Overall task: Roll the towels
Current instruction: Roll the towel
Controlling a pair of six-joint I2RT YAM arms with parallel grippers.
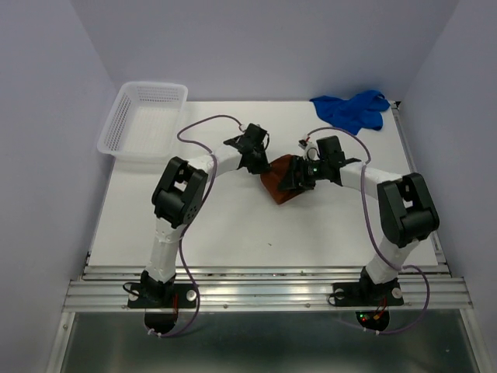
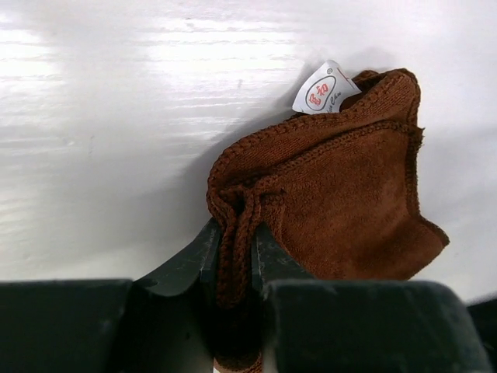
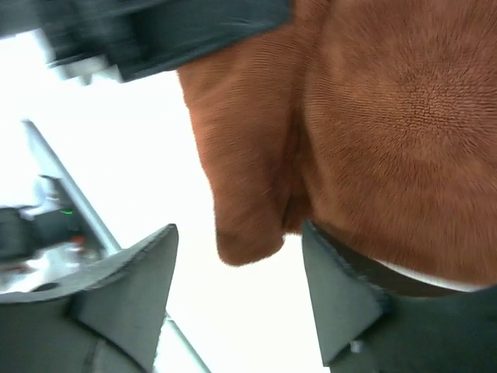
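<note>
Looks like mid-roll on the first towel to me. The brown towel (image 1: 281, 186) sits bunched up around the middle of the table (image 1: 233, 225), with both arms leaning in on it. The left gripper (image 2: 233, 252) is pinched tight on a scrunched-up hem, cloth squeezed right between its fingers, and the white label (image 2: 321, 88) pokes out at the far side of the bundle. The right gripper (image 3: 241, 280) has its fingers spread wide. A flap of the brown cloth hangs down between them and the bulk seems to rest against one finger (image 3: 345, 299), but nothing's squeezed there. My read is that the left is anchoring one end while the right lines up a grab. So the next move needs the right to close on that flap, then both to turn the cloth over itself evenly, or it ends up a wad instead of a roll. The blue towel (image 1: 351, 109) lies crumpled at the far right corner, so that's a whole second one to do. A white lattice basket (image 1: 144, 120) sits at the far left corner, poking a bit past the edge. The table top is glossy white and throws glare in the wrist views, pale lilac walls (image 1: 264, 47) box it in, and an aluminium rail (image 1: 264, 289) runs along the near edge where the arms are bolted.
</note>
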